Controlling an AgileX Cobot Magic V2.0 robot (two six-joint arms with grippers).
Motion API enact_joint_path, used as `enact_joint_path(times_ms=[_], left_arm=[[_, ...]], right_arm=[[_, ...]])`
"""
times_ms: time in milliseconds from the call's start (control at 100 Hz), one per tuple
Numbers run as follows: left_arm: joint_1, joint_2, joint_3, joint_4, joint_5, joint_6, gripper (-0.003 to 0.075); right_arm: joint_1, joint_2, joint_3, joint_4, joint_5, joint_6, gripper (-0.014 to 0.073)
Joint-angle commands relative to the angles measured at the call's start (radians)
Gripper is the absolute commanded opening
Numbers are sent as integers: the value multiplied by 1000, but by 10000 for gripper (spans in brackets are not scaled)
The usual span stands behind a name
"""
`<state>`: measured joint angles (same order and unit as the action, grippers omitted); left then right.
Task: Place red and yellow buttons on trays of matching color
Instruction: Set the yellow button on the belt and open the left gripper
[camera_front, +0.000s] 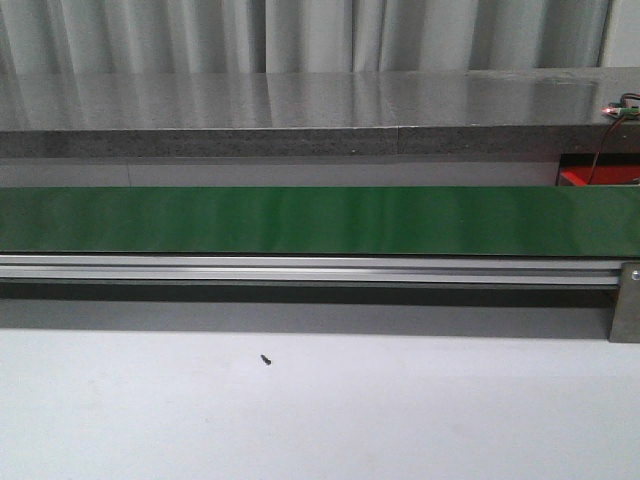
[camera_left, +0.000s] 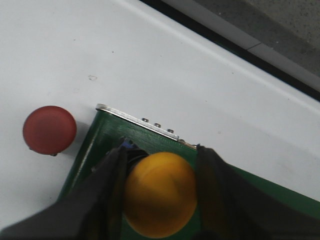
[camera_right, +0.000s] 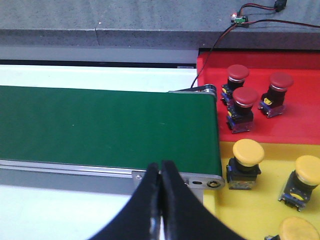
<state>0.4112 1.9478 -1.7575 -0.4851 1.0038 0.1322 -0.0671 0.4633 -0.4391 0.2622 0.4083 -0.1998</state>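
Note:
My left gripper (camera_left: 161, 162) is shut on a yellow button (camera_left: 160, 197), one dark finger against each side of its cap, above the end of the green belt (camera_left: 89, 155). A red button (camera_left: 49, 129) lies on the white table beside that belt end. In the right wrist view, the red tray (camera_right: 300, 131) holds three red buttons (camera_right: 245, 96), and the yellow tray (camera_right: 260, 210) holds three yellow buttons (camera_right: 248, 152). Both trays sit past the belt's other end. My right gripper (camera_right: 160, 167) is shut and empty over the belt's near rail. Neither gripper shows in the front view.
The long green conveyor belt (camera_front: 300, 220) runs across the table on an aluminium rail (camera_front: 300, 268). A grey counter (camera_front: 300, 110) stands behind it. A small dark screw (camera_front: 266, 359) lies on the white table in front. A wired circuit board (camera_right: 238, 18) sits behind the red tray.

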Motion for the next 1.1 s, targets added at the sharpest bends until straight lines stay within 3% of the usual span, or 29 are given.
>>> enact_joint_path(times_ms=[0, 460, 560, 680, 780, 1090], left_arm=[[-21, -35, -27, -34, -28, 5, 63], [-44, 13, -27, -40, -9, 17, 78], [-44, 13, -27, -41, -6, 37, 183], [-44, 13, -31, -45, -2, 60, 398], [-44, 5, -32, -61, -2, 67, 528], [-25, -60, -32, -60, -47, 90, 547]], right_arm=[[2, 1, -27, 6, -79, -8, -123], [2, 1, -27, 6, -80, -8, -123], [2, 1, -27, 6, -80, -8, -123], [2, 1, -27, 6, -79, -8, -123], [2, 1, -27, 6, -77, -8, -123], [2, 1, -27, 6, -77, -8, -123]])
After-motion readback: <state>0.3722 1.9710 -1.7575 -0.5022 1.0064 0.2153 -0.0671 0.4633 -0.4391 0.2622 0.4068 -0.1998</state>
